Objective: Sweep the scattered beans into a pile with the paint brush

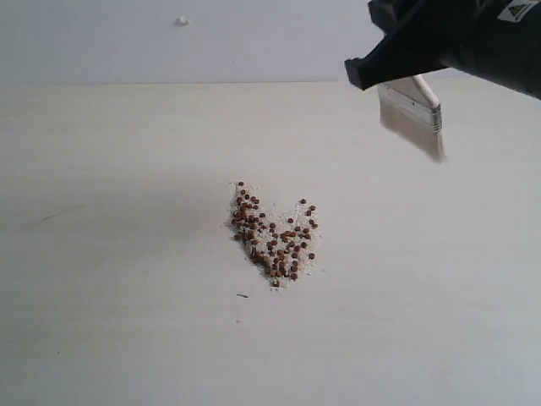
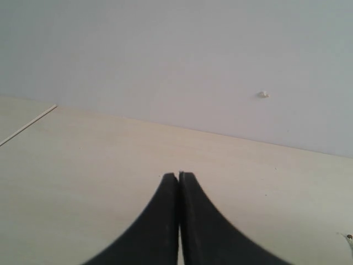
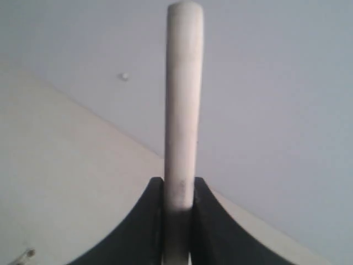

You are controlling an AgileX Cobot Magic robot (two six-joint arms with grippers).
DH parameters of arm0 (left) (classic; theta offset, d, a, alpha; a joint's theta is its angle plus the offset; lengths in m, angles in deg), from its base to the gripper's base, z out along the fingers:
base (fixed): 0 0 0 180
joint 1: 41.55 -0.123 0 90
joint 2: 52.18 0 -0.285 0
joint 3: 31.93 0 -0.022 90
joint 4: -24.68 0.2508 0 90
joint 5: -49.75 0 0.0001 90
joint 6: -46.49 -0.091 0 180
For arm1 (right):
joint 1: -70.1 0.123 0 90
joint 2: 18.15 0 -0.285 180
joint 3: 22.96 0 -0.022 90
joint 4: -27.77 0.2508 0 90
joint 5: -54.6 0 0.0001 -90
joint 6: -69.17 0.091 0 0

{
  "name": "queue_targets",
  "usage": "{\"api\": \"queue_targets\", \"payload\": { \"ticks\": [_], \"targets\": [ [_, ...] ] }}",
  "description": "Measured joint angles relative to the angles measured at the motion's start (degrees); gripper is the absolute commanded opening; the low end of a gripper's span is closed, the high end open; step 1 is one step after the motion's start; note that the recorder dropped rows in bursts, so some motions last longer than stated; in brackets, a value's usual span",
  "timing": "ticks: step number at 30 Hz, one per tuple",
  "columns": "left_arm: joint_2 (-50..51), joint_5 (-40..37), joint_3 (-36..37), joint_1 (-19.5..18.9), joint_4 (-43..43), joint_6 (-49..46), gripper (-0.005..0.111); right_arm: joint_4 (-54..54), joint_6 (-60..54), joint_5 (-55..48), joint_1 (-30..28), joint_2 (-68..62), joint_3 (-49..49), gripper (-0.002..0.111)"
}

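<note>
Well apart from the pile (image 1: 275, 237), the paint brush (image 1: 414, 114), tight in the right gripper (image 3: 179, 187) (left gripper (image 2: 178, 176): jaws together).

Soft, even light everywhere, and the pale table (image 1: 127, 338) looks nearly washed out, with a greyish cast. The pile (image 1: 272, 237) throws only a faint shadow. Far right, the paint brush (image 1: 412, 112) is smeared with blur, bristles worst. In the wrist views the left gripper (image 2: 178, 175) and right gripper (image 3: 178, 181) look fuzzy-edged, out of focus.
</note>
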Motion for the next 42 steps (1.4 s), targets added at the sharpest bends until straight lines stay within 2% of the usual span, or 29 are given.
{"api": "queue_targets", "payload": {
  "ticks": [2, 5, 9, 13, 16, 20, 24, 32, 42],
  "targets": [
    [0.0, 0.0, 0.0, 0.0, 0.0, 0.0, 0.0, 5.5, -2.8, 4.8, -0.7, -1.7, 0.0, 0.0],
    [0.0, 0.0, 0.0, 0.0, 0.0, 0.0, 0.0, 19.1, -10.1, 14.5, -1.2, -6.7, 0.0, 0.0],
    [0.0, 0.0, 0.0, 0.0, 0.0, 0.0, 0.0, 30.7, -14.5, 18.9, -1.3, -13.2, 0.0, 0.0],
    [0.0, 0.0, 0.0, 0.0, 0.0, 0.0, 0.0, 38.7, -12.8, 19.7, -1.3, -21.2, 0.0, 0.0],
    [0.0, 0.0, 0.0, 0.0, 0.0, 0.0, 0.0, 38.8, -9.2, 23.1, 1.6, -25.8, 0.0, 0.0],
    [0.0, 0.0, 0.0, 0.0, 0.0, 0.0, 0.0, 36.6, -4.6, 30.2, 8.2, -31.4, -1.0, 0.0],
    [0.0, 0.0, 0.0, 0.0, 0.0, 0.0, 0.0, 36.9, -2.7, 30.4, 12.4, -34.2, -5.0, 0.0],
    [0.0, 0.0, 0.0, 0.0, 0.0, 0.0, 0.0, 38.1, 1.0, 28.9, 16.1, -37.4, -10.2, 0.0],
    [0.0, 0.0, 0.0, 0.0, 0.0, 0.0, 0.0, 37.9, 7.6, 26.1, 17.5, -41.9, -18.0, 0.0]
  ]
}}
